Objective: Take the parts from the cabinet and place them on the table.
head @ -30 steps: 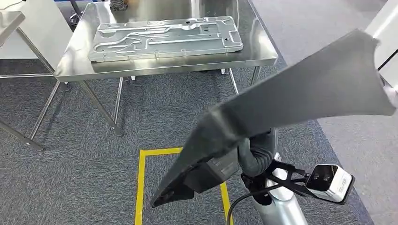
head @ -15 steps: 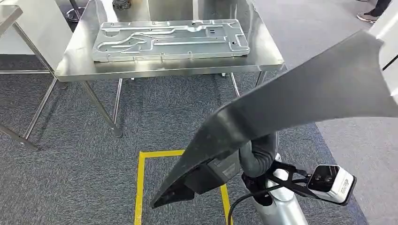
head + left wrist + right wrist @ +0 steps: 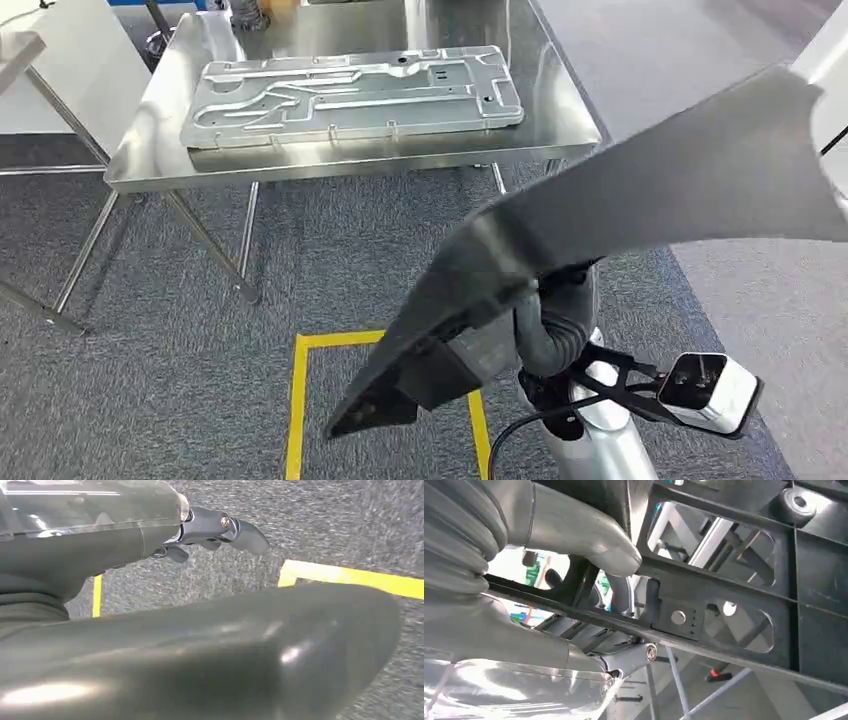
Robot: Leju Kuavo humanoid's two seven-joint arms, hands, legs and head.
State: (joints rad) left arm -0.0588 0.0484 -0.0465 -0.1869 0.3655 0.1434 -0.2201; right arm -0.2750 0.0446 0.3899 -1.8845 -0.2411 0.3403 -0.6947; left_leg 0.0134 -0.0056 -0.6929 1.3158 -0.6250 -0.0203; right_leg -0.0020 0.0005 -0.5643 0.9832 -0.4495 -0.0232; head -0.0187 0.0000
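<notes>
The whole head view has shifted slightly, so the camera has moved; the long dark part (image 3: 640, 200) is still raised slantwise before the body, over the carpet and short of the steel table (image 3: 560, 120), where a metal plate (image 3: 350, 95) lies. In the left wrist view the left hand (image 3: 220, 527) hangs with fingers apart, holding nothing, beside the part. In the right wrist view the right hand (image 3: 574, 535) grips the part's ribbed underside

A stamped metal plate (image 3: 352, 94) covers part of the steel bench (image 3: 575, 118), leaving bare strips along its near and right edges, open carpet (image 3: 180, 380) before it.
</notes>
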